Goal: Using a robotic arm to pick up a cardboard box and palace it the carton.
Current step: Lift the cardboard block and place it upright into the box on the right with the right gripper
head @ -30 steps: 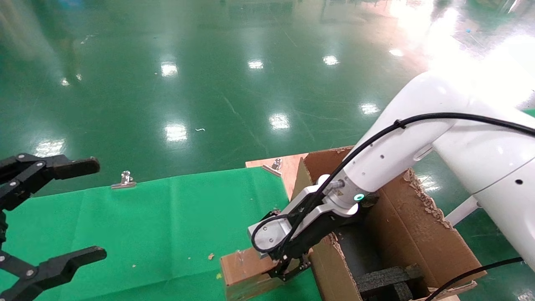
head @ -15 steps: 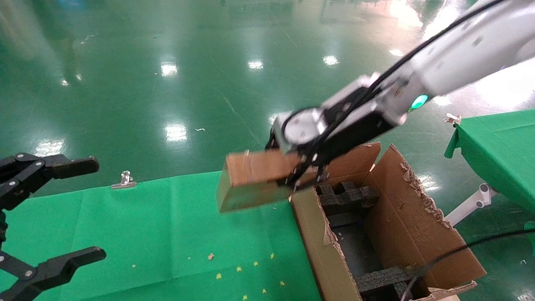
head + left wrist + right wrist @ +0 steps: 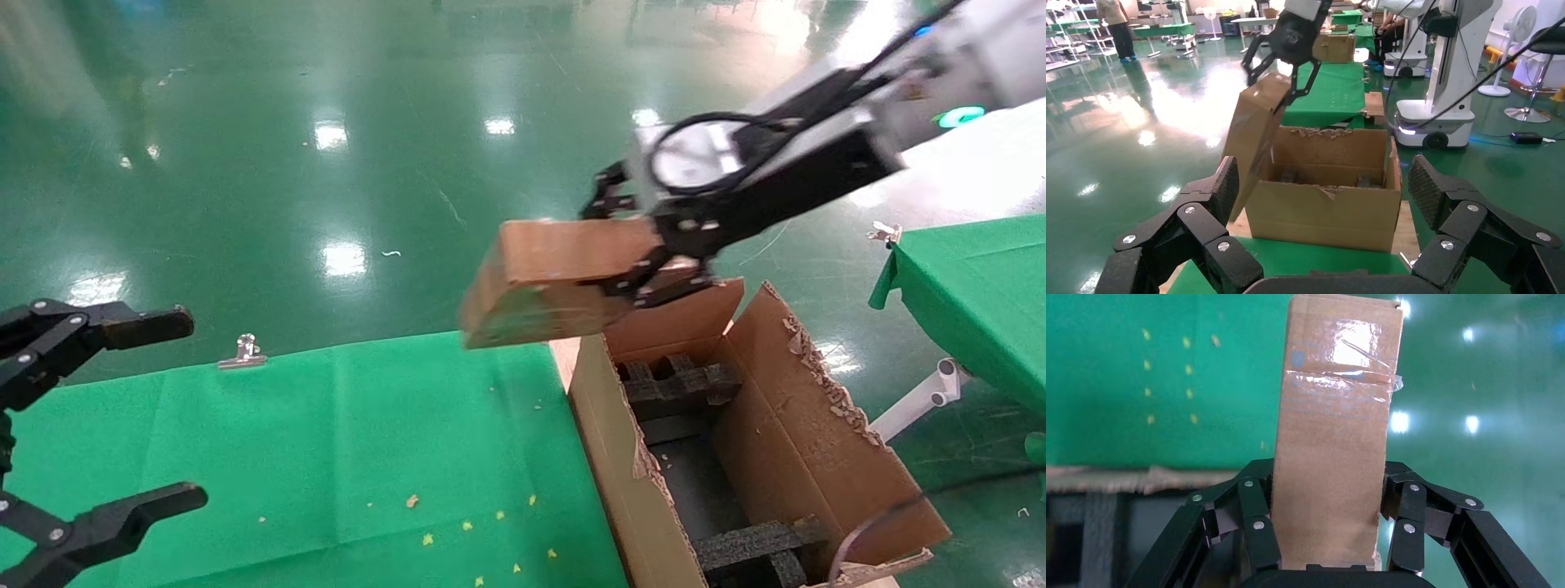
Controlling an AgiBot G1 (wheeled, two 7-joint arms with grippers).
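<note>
The small brown cardboard box [image 3: 564,278] hangs in the air, tilted, over the far left corner of the carton [image 3: 809,433]. My right gripper [image 3: 654,269] is shut on one end of it. In the right wrist view the box [image 3: 1333,435] with clear tape sticks out between the fingers [image 3: 1257,520]. The carton stands open with ragged flaps and black foam blocks [image 3: 674,384] inside. From the left wrist view the box [image 3: 1254,135] hangs above the carton [image 3: 1327,214]. My left gripper [image 3: 189,408] is parked open at the left.
A green cloth [image 3: 327,441] covers the table left of the carton, held by a metal clip [image 3: 243,353] and dotted with cardboard crumbs. Another green-covered table [image 3: 972,286] stands to the right, with a white frame leg [image 3: 915,404] beside the carton. Shiny green floor lies beyond.
My right arm has lifted the cardboard box off the table's near edge, raising it and carrying it toward the carton's far corner. The left gripper has not moved.
</note>
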